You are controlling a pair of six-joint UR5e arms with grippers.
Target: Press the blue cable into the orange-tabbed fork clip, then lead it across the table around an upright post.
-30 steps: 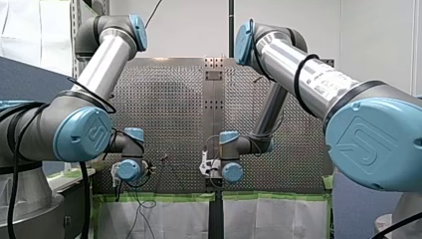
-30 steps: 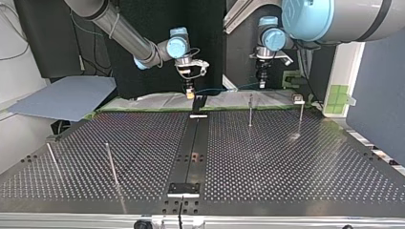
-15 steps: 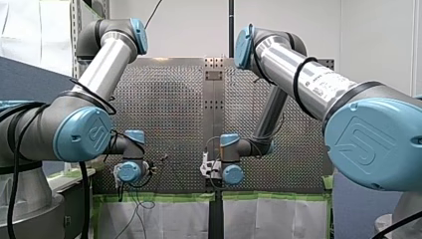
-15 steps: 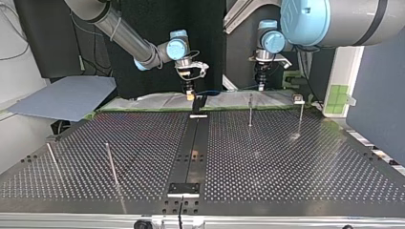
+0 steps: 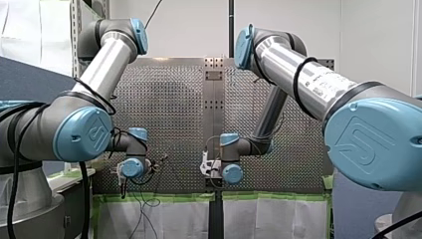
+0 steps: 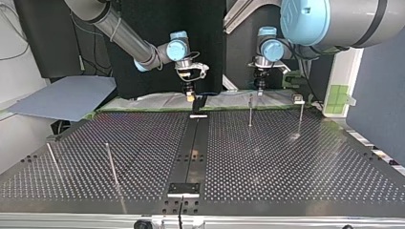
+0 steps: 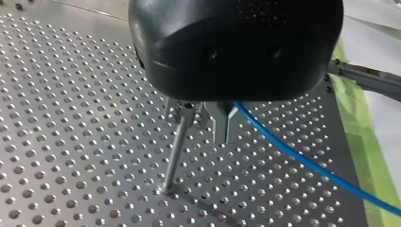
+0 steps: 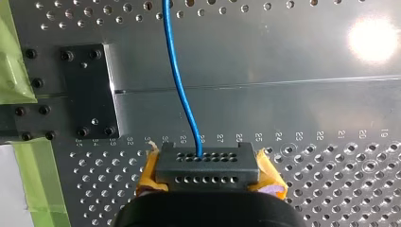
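In the top view my right gripper [image 6: 190,94], with yellow pads, hangs just over a black bolted plate [image 6: 199,101] at the table's far edge. The right wrist view shows a black block with holes between its pads [image 8: 150,171]; from it the blue cable [image 8: 178,80] runs straight ahead over the centre rail. The thin blue cable [image 6: 224,89] spans to my left gripper [image 6: 259,88] at the top view's right. In the left wrist view, metal fingers [image 7: 222,124] are shut on the cable [image 7: 302,161], right beside an upright post [image 7: 175,151]. That post [image 6: 250,110] stands below the gripper.
A second post [image 6: 300,117] stands further right in the top view, and two leaning posts [image 6: 111,164] [image 6: 52,160] near the front left. A black centre rail [image 6: 191,148] splits the perforated table. Green tape [image 7: 364,142] lines the table's edge.
My left gripper has shifted a little toward the top view's left and down, closer to the post. My right gripper has barely moved.
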